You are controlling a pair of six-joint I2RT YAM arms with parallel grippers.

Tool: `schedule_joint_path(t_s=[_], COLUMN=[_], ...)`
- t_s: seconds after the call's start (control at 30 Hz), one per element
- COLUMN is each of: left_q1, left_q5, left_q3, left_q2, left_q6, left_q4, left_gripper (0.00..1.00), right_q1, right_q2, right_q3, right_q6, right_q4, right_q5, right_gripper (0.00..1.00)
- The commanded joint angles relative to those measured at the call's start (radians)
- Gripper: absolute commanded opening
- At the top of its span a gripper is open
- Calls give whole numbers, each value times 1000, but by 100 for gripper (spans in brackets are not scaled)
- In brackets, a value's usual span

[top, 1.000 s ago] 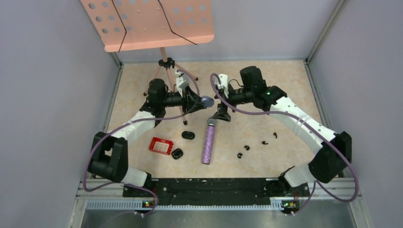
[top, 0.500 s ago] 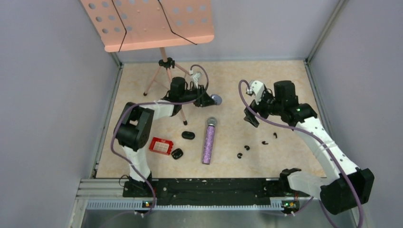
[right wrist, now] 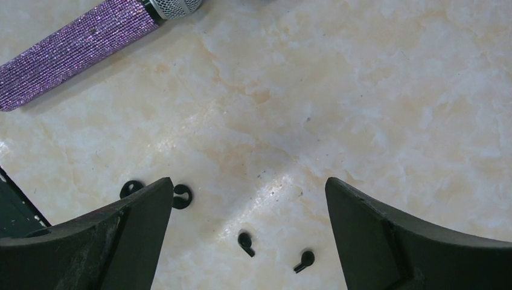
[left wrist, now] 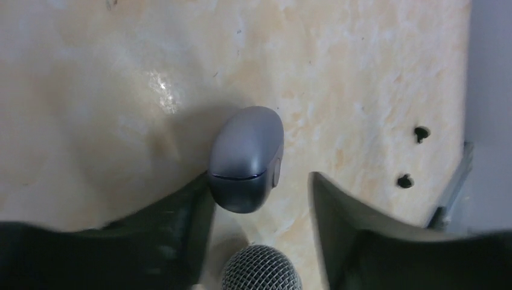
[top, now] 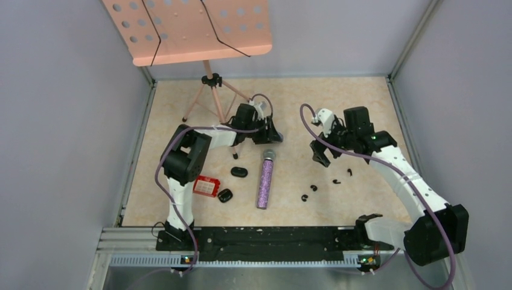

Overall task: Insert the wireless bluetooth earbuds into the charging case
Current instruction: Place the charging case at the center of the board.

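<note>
The bench (top: 362, 109) carries everything, and the glittery purple microphone (top: 264, 180) lying near its middle serves as the marker.

Just beyond the microphone's mesh head, the left gripper (left wrist: 259, 181) sits low with its jaws parted around a lilac-grey charging case (left wrist: 246, 154). One finger touches the case's side and the other stands clear, so the case rests on the bench unclamped. Its lid looks closed, though the angle is poor.

To the right of the microphone, the right gripper (right wrist: 249, 181) hovers spread wide, with nothing in it. Under it, four black wireless bluetooth earbuds (right wrist: 244, 241) lie in a loose scatter.

The step in hand seems to be placing the case. Next comes the first pick, which calls for lowering the right gripper squarely over one bud and closing finely on so small a piece. A case must also be opened to receive it.
</note>
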Motion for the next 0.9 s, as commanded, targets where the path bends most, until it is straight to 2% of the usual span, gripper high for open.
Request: schedule_joint_path(t_s=[0.0,0.03,0.07,0.23,0.37,0.47,0.57,0.63,0.73,0.8,0.87], left_q1=[12,12,13,10,9,9,9,11,48,125,208], left_q5=[-70,-72,-69,-33,-18,-38,-8,-35,-165,-303,-530], left_q3=[35,37,39,19,-161,-302,-351,-370,-381,-398,-413], left_q2=[-123,-155,-186,-399,-637,-819,-934,-1010,-1090,-1124,-1131], left_q6=[153,178,203,390,566,609,681,668,558,437,310], left_q4=[-133,-170,-214,-451,-499,-509,-620,-672,-740,-782,-846], left_gripper=[87,98,99,99,99,99,99,99,99,99,99], right_q1=[-2,-2,-2,1,36,128,243,303,381,420,460], right_q2=[37,50,64,144,198,234,290,344,433,485,542], right_q3=[9,17,25,82,105,107,135,167,217,245,279], right_q6=[7,10,11,6,-50,-123,-195,-198,-118,-85,-97], right_q4=[63,75,85,138,179,227,252,274,346,381,391], right_q5=[-3,-15,-30,-130,-236,-231,-208,-209,-194,-188,-177], right_gripper=[95,95,95,94,93,90,86,80,73,71,70])
